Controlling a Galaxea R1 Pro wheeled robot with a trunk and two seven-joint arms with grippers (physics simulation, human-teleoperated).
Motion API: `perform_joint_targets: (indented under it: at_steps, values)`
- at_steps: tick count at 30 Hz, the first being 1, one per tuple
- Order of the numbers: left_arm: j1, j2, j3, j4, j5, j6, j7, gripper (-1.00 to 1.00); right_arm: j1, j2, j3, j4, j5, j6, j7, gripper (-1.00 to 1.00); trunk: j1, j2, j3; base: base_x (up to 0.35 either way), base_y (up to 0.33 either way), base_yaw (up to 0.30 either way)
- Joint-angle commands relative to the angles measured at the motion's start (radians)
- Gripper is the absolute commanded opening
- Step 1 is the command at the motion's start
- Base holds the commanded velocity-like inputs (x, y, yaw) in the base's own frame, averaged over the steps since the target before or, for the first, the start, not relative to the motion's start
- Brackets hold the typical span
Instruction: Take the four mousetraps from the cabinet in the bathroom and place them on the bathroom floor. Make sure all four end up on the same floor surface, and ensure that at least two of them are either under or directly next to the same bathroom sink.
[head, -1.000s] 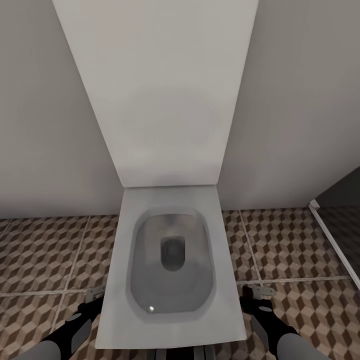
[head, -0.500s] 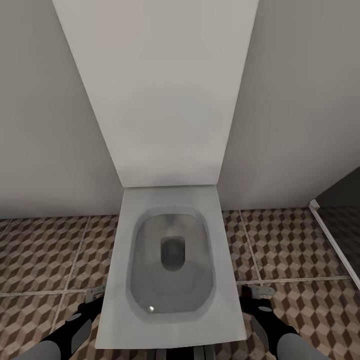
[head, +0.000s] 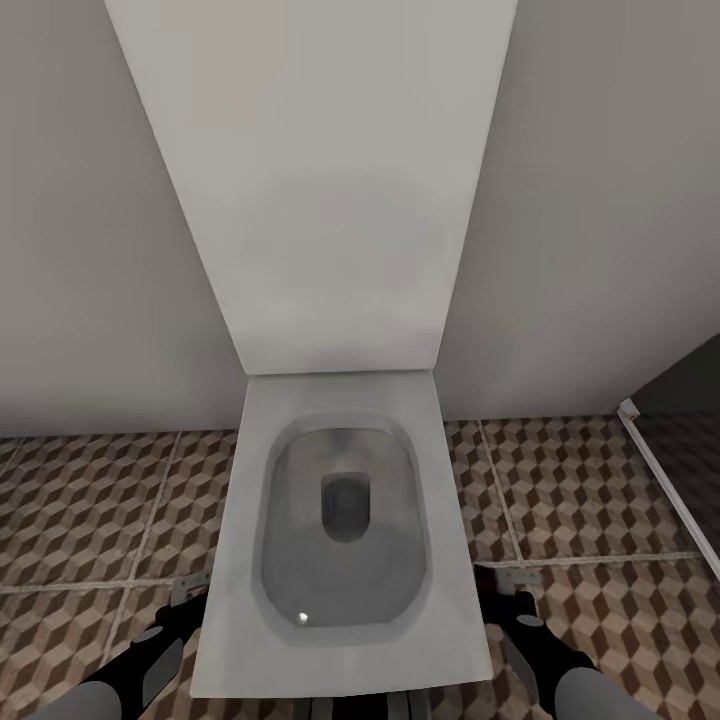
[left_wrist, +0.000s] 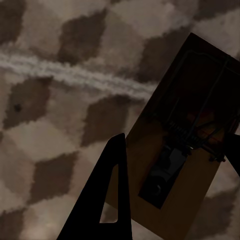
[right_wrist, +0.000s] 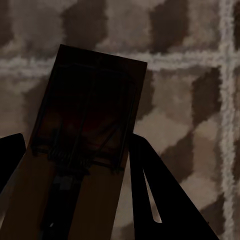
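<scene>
Two mousetraps are in my grippers, low over the bathroom floor (head: 90, 500). In the left wrist view, a brown wooden mousetrap (left_wrist: 185, 150) with dark metal parts sits between the two dark fingers of my left gripper (left_wrist: 175, 145), which is shut on it. The right wrist view has a second mousetrap (right_wrist: 85, 135) clamped between the fingers of my right gripper (right_wrist: 77, 145). From the head view, my left gripper (head: 188, 600) is left of the toilet's front and my right gripper (head: 510, 592) is right of it. The cabinet and sink are out of view.
A white toilet (head: 455, 600) with its lid (head: 320, 200) raised stands straight ahead against a pale wall, between my arms. A dark partition with a white bottom rail (head: 665, 480) runs along the right. Patterned tiles lie on both sides of the toilet.
My right gripper with its mousetrap has shifted slightly inward toward the toilet. The left arm and the camera have not moved.
</scene>
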Motion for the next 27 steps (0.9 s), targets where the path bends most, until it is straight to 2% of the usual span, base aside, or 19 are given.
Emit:
perform_joint_targets:
  at_steps: [1, 11, 19, 27]
  values:
    - [0.0, 0.001, -0.009, 0.0, 0.007, -0.003, 0.003, -1.0, -0.001, 0.001, -0.007, 0.003, 0.014, -0.008, -0.001, -1.0, 0.0, 0.0, -0.001, 0.0, 0.0, 0.0]
    - [0.0, 0.0, -0.009, 0.0, 0.006, -0.003, 0.003, -1.0, -0.001, 0.003, -0.007, 0.012, 0.042, -0.011, -0.006, -1.0, 0.0, 0.0, -0.001, 0.0, 0.0, 0.0]
    - [0.0, 0.0, -0.009, 0.0, 0.005, -0.003, 0.003, -1.0, -0.001, 0.004, -0.01, 0.031, 0.098, -0.012, -0.002, -1.0, 0.0, 0.0, -0.001, 0.0, 0.0, 0.0]
    - [0.0, 0.001, -0.01, 0.0, 0.003, -0.003, 0.002, -1.0, -0.001, 0.004, -0.012, 0.04, 0.106, -0.01, -0.002, -1.0, 0.0, 0.0, -0.001, 0.0, 0.0, 0.0]
